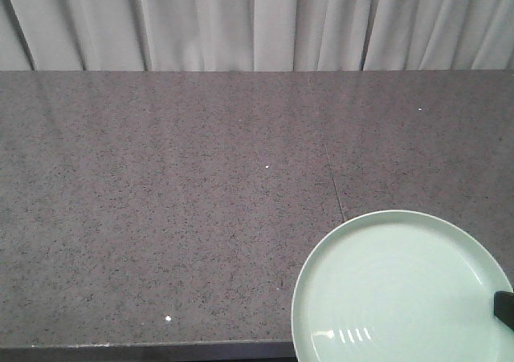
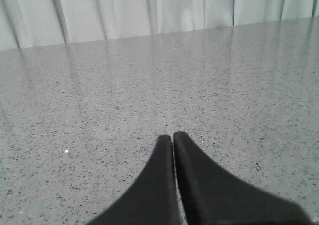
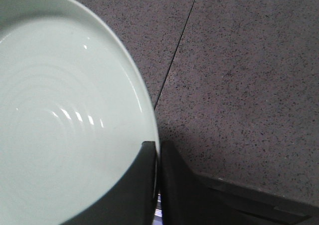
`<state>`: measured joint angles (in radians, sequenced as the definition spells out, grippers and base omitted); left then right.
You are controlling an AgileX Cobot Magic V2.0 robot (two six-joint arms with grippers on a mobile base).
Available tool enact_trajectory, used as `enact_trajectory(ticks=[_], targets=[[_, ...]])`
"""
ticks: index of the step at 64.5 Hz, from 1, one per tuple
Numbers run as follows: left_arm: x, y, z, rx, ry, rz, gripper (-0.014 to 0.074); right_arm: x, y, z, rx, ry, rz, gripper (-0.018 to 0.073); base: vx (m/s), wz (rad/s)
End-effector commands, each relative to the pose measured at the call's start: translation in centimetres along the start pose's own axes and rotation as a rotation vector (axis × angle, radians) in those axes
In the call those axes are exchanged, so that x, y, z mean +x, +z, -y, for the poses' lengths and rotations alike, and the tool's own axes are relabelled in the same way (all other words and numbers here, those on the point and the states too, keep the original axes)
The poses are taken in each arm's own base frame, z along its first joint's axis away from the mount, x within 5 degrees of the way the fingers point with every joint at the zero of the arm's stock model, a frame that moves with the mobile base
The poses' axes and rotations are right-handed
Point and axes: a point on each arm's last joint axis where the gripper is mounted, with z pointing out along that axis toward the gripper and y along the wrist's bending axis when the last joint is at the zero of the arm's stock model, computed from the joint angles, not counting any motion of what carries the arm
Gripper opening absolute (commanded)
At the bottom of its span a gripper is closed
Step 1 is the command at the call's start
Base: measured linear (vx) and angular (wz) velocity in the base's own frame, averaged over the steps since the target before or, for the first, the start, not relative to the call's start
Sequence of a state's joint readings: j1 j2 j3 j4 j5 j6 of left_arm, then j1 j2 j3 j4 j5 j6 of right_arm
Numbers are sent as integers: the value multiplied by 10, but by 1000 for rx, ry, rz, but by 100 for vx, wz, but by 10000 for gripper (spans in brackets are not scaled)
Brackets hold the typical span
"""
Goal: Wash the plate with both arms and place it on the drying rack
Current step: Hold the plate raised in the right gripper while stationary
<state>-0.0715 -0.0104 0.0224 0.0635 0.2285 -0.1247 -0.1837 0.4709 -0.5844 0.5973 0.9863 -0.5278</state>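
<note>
Right wrist view: right gripper [image 3: 157, 146] pinches the rim of plate [image 3: 65, 115], at countertop [image 3: 239, 85] front-right edge. Glossy, rigid, breakable, probably slippery wet; the rim is the only purchase. Meanwhile left gripper [image 2: 172, 136] clenched, empty.

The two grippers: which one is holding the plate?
The right gripper: its jaws are closed on the rim of the pale green plate. The left gripper is shut on nothing, with only the countertop in front of it.
</note>
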Motion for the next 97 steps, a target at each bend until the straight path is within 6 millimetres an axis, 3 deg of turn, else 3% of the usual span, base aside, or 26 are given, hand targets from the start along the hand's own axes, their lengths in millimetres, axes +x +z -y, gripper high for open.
enact_trajectory(ticks=[1, 97], targets=[[-14, -3, 1, 16, -8, 108, -6, -13, -5, 1, 21, 19, 101, -1, 0, 0], [-14, -3, 2, 16, -4, 108, -6, -13, -5, 0, 19, 18, 98, -1, 0, 0]])
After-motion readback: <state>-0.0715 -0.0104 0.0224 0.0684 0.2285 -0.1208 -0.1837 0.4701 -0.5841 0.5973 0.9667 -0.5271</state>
